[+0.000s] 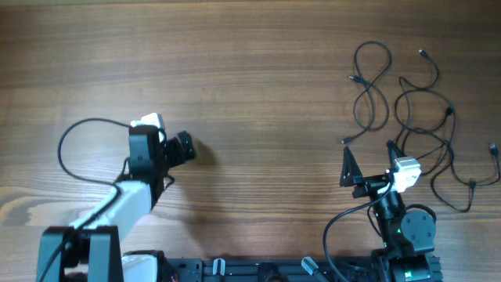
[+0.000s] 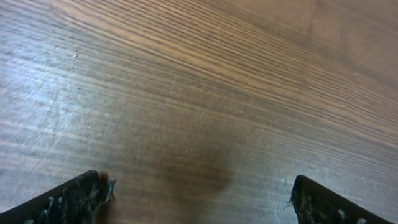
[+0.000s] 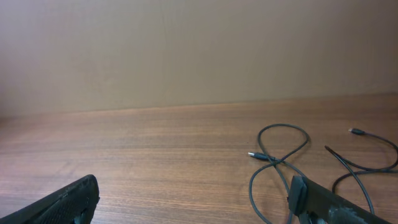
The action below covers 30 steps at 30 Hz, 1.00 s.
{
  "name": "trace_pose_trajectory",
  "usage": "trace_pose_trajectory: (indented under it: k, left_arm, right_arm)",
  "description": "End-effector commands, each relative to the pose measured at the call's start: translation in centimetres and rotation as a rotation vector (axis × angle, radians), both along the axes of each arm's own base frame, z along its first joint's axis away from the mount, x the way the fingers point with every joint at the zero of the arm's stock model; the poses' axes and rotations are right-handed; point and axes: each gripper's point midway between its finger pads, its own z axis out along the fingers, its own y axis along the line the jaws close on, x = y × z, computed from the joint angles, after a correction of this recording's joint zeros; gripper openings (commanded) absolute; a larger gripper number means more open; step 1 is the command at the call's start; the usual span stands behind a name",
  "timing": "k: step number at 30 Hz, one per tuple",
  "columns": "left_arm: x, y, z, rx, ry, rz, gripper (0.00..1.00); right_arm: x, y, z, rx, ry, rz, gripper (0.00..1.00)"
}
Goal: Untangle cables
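Several thin black cables (image 1: pixel 423 117) lie in a loose tangle at the table's far right. One of them forms a figure-eight loop (image 1: pixel 372 82), and small plugs stick out at its ends. My right gripper (image 1: pixel 369 160) stands open just short of the tangle, its fingers wide apart and nothing between them. The right wrist view shows the looped cable (image 3: pixel 280 155) ahead of my right finger (image 3: pixel 336 202), with a plug tip (image 3: pixel 254 155) pointing left. Far from the cables on the left side, my left gripper (image 1: pixel 188 149) is open over bare wood (image 2: pixel 199 124).
The wooden table (image 1: pixel 250 78) carries nothing else in the middle. A thicker black robot cable (image 1: pixel 78 133) arcs out beside the left arm. The arm bases sit along the near edge (image 1: pixel 258 270). A plain wall (image 3: pixel 199 50) rises beyond the far edge.
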Motion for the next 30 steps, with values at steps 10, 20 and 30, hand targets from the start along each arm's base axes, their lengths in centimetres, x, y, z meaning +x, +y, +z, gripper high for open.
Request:
trace_pose_trajectory:
  k: [10, 20, 30]
  left_arm:
    - [-6.7, 0.5, -4.7, 0.004, 0.082, 0.021, 1.0]
    - [-7.9, 0.6, -4.8, -0.004, 0.029, 0.041, 1.0]
    - [-8.9, 0.7, -4.1, -0.027, 0.007, 0.073, 1.0]
  right_arm:
    - [0.0, -0.1, 0.3, -0.004, -0.014, -0.008, 1.0]
    - [0.0, -0.1, 0.3, -0.005, -0.013, -0.008, 1.0]
    - [0.0, -0.1, 0.3, -0.004, -0.013, -0.008, 1.0]
